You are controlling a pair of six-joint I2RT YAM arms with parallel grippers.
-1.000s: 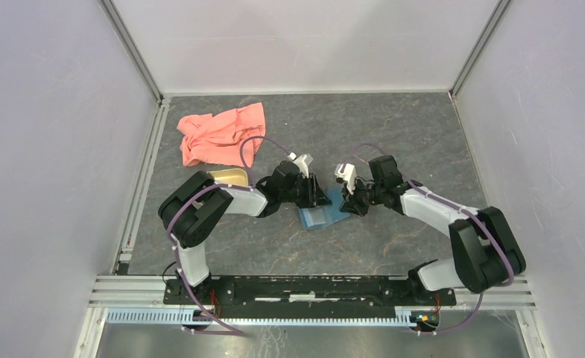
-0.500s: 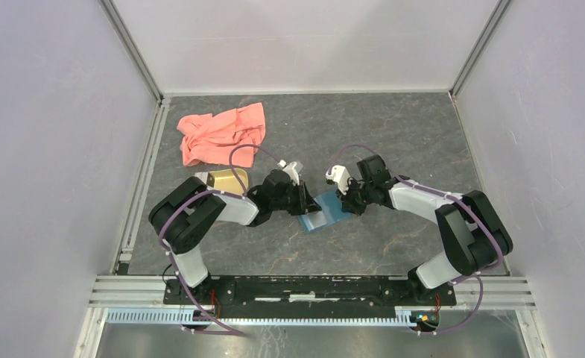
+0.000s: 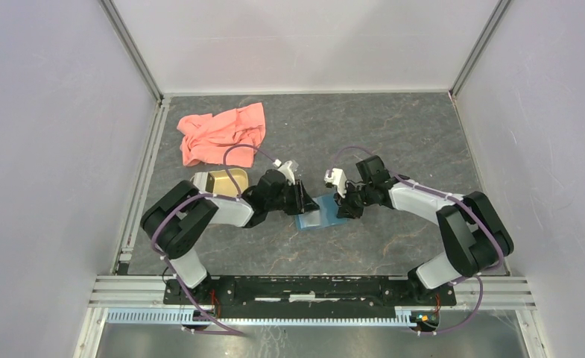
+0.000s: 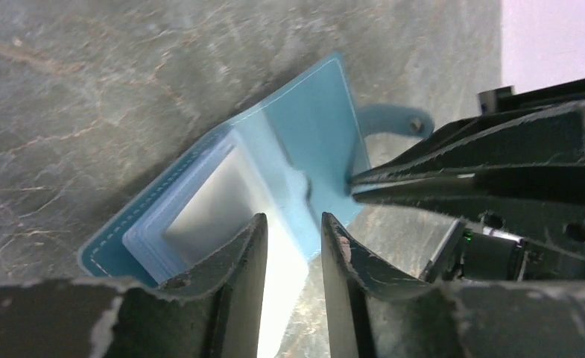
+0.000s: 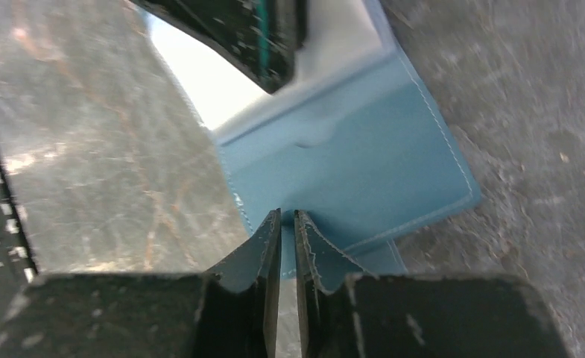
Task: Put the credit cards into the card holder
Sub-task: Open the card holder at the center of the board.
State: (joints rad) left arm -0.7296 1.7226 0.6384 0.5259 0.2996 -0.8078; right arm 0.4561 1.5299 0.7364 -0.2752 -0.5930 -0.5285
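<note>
The teal card holder (image 3: 320, 219) lies open on the grey table between the two grippers. A pale credit card (image 5: 200, 82) sticks partly out of its light blue pocket (image 4: 147, 239). My left gripper (image 4: 291, 218) (image 3: 306, 201) is over that card, jaws apart; the card's white face (image 4: 282, 253) and some table show in the gap. My right gripper (image 5: 288, 214) (image 3: 341, 207) is nearly closed, just above the holder's flap (image 5: 349, 164), which stands raised (image 4: 311, 127). The snap tab (image 4: 393, 119) pokes out behind the flap.
A tan oval dish (image 3: 226, 181) sits just left of the left arm's wrist. A salmon-pink cloth (image 3: 222, 133) lies crumpled at the back left. White walls (image 3: 65, 149) close the table in on three sides.
Both grippers have shifted a little, and the card holder has stayed nearly in place. The left arm has folded in closer to the dish.
</note>
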